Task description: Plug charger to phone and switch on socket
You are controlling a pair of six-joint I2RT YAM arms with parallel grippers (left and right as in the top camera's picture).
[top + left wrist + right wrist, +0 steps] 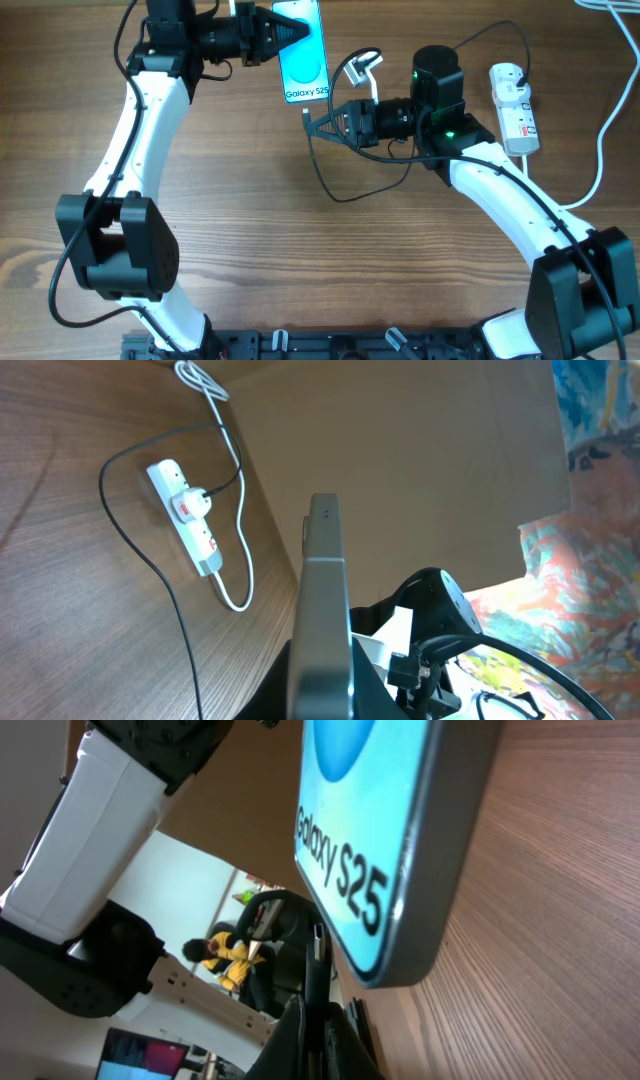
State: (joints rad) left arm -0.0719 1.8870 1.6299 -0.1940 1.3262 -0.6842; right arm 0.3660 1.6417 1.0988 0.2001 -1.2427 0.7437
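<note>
A: Which step is in hand?

B: The plugging-in, by my reading. The left end effector [272, 33] is clenched on the phone [305, 45] across its thickness, at the far edge of the table [300, 270], a little left of the middle. The "Galaxy S25" end faces the near edge.

A: And the charger?

B: The right end effector [318, 126] grasps the charger [335, 195] close to its plug tip [317, 955]. The tip sits just beside the phone's near end, apart from it and not yet in. From there the black cable loops towards the near edge, then runs off to the socket [515, 108] near the far right corner.

A: What does the next move call for?

B: A short, straight push towards the far edge, I'd say, with the tip lined up on the port. The port itself is too small to make out from the right wrist. The left arm has to brace the phone.

A: The switch?

B: Untouched, as far as I can judge. Whether it is on, I cannot tell.
</note>
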